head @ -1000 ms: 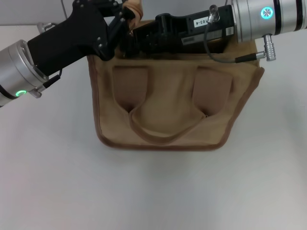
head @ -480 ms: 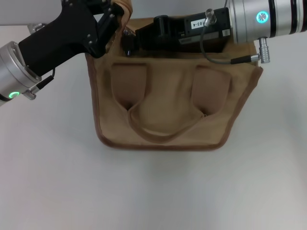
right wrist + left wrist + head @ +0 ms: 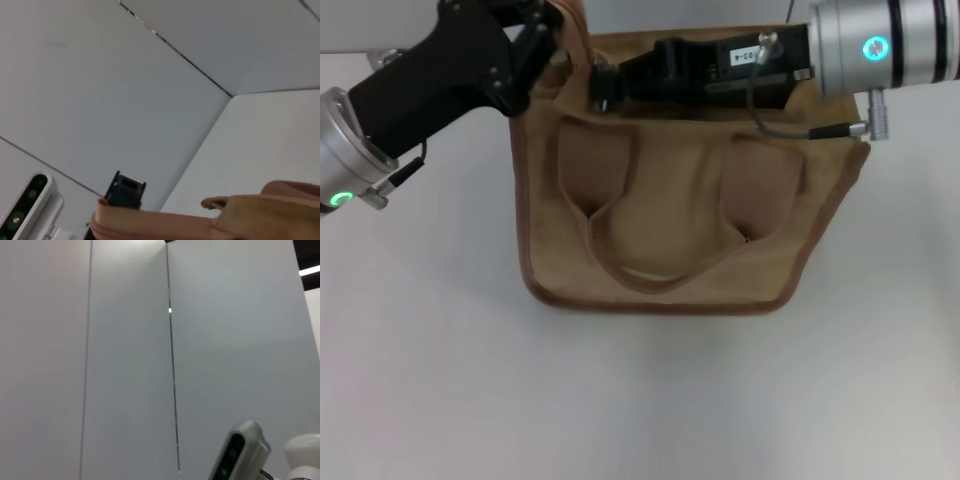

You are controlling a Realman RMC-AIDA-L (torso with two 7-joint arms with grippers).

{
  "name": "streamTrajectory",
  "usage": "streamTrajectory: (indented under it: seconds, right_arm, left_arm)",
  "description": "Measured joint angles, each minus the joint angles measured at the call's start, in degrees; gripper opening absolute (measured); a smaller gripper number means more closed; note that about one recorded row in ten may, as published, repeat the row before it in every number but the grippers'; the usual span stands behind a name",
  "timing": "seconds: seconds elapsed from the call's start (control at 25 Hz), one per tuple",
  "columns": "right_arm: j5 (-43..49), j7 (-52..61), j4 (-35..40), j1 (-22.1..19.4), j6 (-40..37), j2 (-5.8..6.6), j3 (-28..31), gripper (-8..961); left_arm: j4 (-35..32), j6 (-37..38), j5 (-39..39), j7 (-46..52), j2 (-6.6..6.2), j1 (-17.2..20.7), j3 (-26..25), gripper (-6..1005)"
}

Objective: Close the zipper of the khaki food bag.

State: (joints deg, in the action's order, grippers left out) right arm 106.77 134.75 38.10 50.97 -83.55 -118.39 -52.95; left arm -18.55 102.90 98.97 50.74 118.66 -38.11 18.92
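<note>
The khaki food bag [image 3: 670,230] lies on the white table, its front with two wide strap handles facing me. My left gripper [image 3: 558,30] is at the bag's top left corner, shut on a tan strap [image 3: 582,35] that it holds up. The strap also shows in the right wrist view [image 3: 200,220]. My right gripper [image 3: 600,90] lies along the bag's top edge, its tip near the left end. The zipper [image 3: 650,112] runs along that top edge, mostly hidden under the right arm. Its silver pull tab shows at my right gripper's tip.
The white table [image 3: 640,400] extends in front of and beside the bag. A grey cable [image 3: 800,125] from the right arm hangs over the bag's top right. A wall stands behind the table. The left wrist view shows the wall and a grey camera head [image 3: 240,450].
My left gripper has moved left with the strap, stretching the bag's top left corner. My right gripper has shifted a little to the right along the top edge.
</note>
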Motion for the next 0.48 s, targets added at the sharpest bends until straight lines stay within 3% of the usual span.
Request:
streamTrajectory:
  seconds: [0.24, 0.48]
  right_arm:
    - [0.2, 2.4, 4.2, -3.3, -0.5, 0.34, 0.0, 2]
    - [0.3, 5.7, 10.6, -9.3, -1.2, 1.25, 0.1, 2]
  left_arm:
    - [-0.3, -0.1, -2.5, 0.6, -0.24, 1.3, 0.0, 28]
    - [-0.8, -0.9, -2.8, 2.0, -0.46, 1.5, -0.1, 28]
